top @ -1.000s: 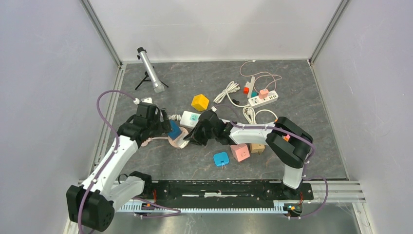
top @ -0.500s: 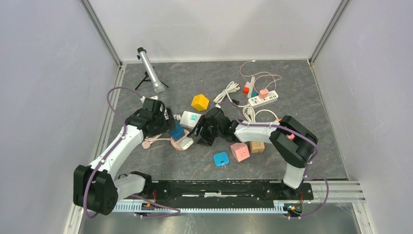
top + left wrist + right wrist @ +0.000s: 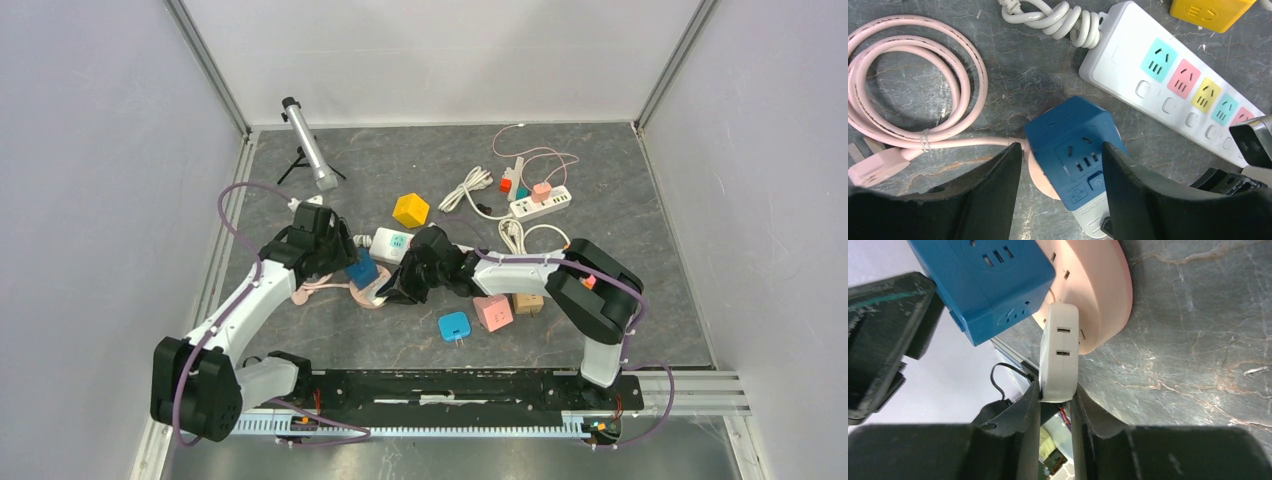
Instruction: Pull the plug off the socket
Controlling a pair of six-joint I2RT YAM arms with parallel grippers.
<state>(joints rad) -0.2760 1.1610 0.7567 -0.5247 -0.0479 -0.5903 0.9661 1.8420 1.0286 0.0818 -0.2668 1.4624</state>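
Note:
A round pink socket (image 3: 370, 298) with a pink cord lies at mid-table. A blue cube adapter (image 3: 362, 270) and a flat white plug (image 3: 386, 293) sit in it. My left gripper (image 3: 352, 266) straddles the blue cube (image 3: 1073, 150), with its jaws closing around the cube over the pink socket (image 3: 1040, 175). My right gripper (image 3: 398, 288) is shut on the end of the white plug (image 3: 1059, 355). In the right wrist view that gripper (image 3: 1055, 390) shows below the plug. There the pink socket (image 3: 1098, 295) is tilted, with the blue cube (image 3: 988, 280) at upper left.
A white power strip with coloured outlets (image 3: 1168, 85) lies just behind the socket, and the coiled pink cord (image 3: 913, 100) lies to its left. A yellow cube (image 3: 410, 209), a light-blue cube (image 3: 454, 325), a pink cube (image 3: 492, 312), a second strip (image 3: 540, 202) and a torch on a tripod (image 3: 305, 143) stand around.
My right gripper drew back to the right half a second ago and is now back on the white plug. My left arm shifted its pose, and its gripper stays at the blue cube.

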